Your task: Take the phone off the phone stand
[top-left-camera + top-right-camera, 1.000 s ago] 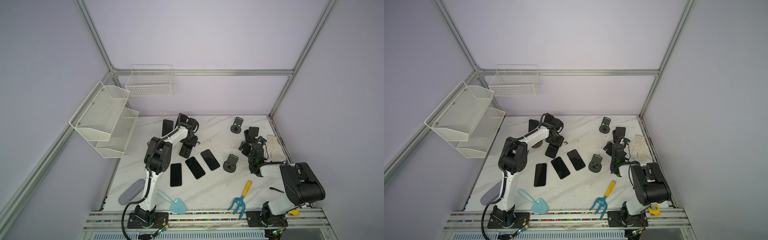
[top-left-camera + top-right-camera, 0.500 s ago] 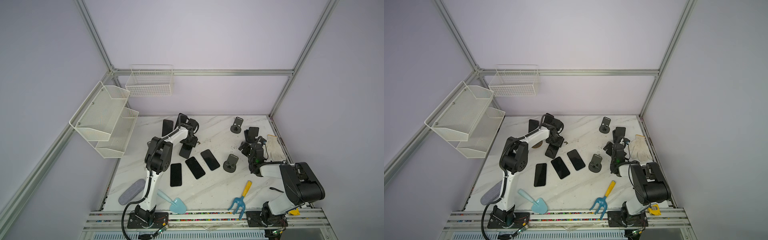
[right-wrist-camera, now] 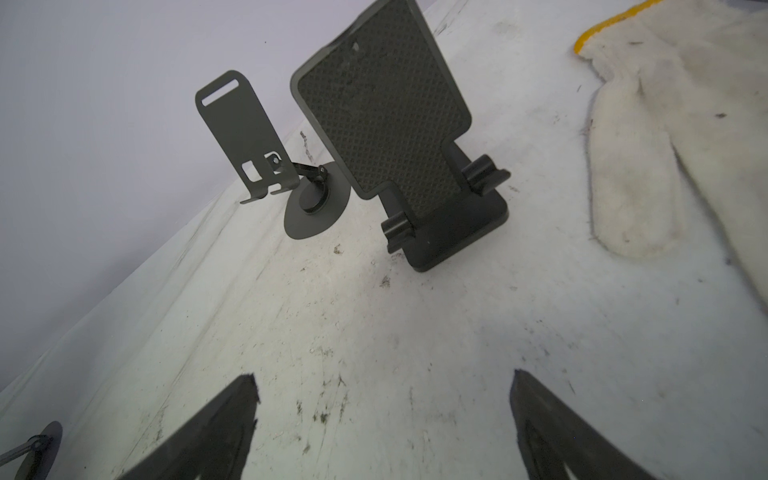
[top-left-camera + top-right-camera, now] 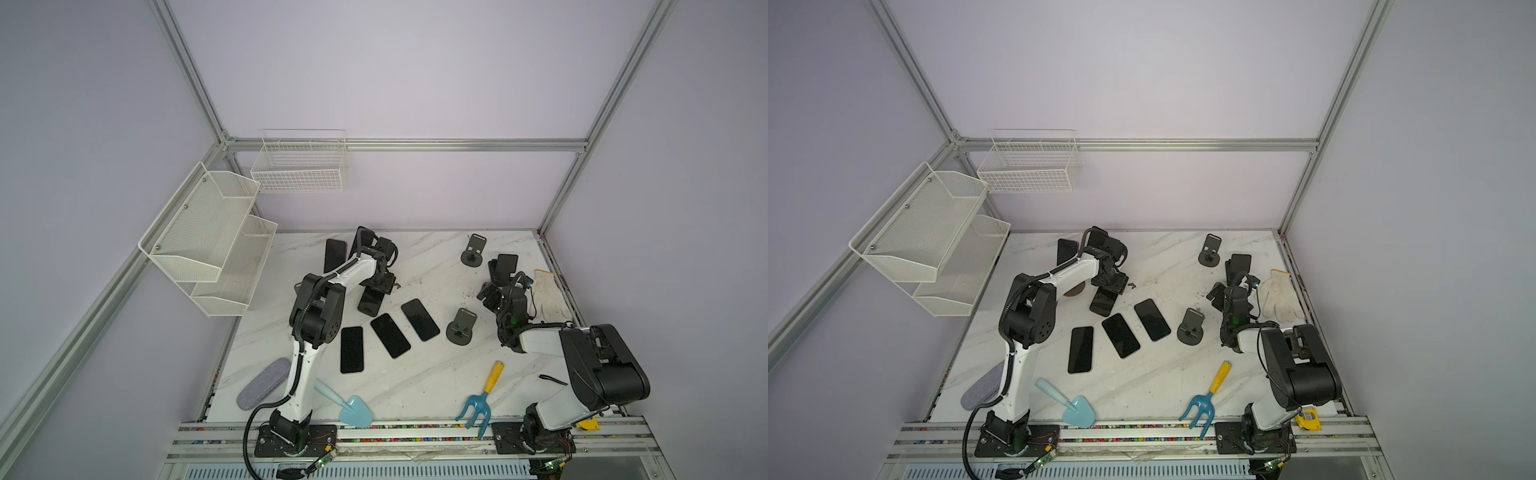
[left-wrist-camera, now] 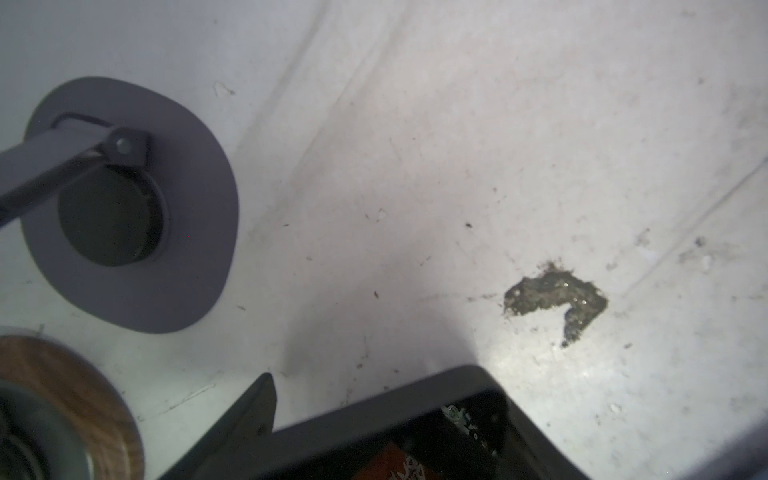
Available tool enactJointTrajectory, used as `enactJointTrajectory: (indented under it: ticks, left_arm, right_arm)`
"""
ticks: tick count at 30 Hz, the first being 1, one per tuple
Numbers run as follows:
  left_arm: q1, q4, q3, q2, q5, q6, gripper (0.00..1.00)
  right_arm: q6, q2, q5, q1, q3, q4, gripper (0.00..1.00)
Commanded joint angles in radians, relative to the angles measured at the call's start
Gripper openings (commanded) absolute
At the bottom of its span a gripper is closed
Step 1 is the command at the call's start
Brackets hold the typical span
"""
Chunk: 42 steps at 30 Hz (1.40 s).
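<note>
Left gripper (image 4: 377,287): you have it low over the counter (image 4: 415,386), tips pointing down; the jaws stand partly open, but you cannot tell whether they grip anything, and the left wrist view is too close to settle it
Phone (image 4: 369,302): dark, directly under the left gripper, slanting out from it toward the arm bases; its far end is hidden by the gripper, so contact is unclear
Phone stand (image 5: 124,208): grey, round-based, on the counter just beside the left gripper, with a wooden disc (image 5: 62,395) next to it
Upright phone (image 4: 334,254): stands just beyond the left gripper, to its left
Right gripper (image 3: 383,378): your jaws are spread wide with nothing between them, low over the counter
Ahead of the right gripper: a black textured stand (image 3: 386,104) and, past it, a slim metal stand (image 3: 249,137)
White glove (image 4: 548,293): just right of the right gripper
Three flat phones (image 4: 390,335): in a row between the two grippers, nearer the arm bases
</note>
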Motion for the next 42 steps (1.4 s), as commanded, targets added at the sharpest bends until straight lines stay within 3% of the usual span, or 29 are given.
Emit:
enactJointTrajectory:
  ticks: [1, 42]
  left_arm:
    - [0.012, 0.006, -0.031, 0.009, -0.025, 0.015, 0.73]
    - [0.017, -0.005, -0.028, 0.027, -0.064, 0.019, 0.76]
  right_arm:
    - [-0.006, 0.002, 0.022, 0.008, 0.015, -0.019, 0.96]
    - [-0.003, 0.007, 0.034, 0.014, 0.023, -0.034, 0.97]
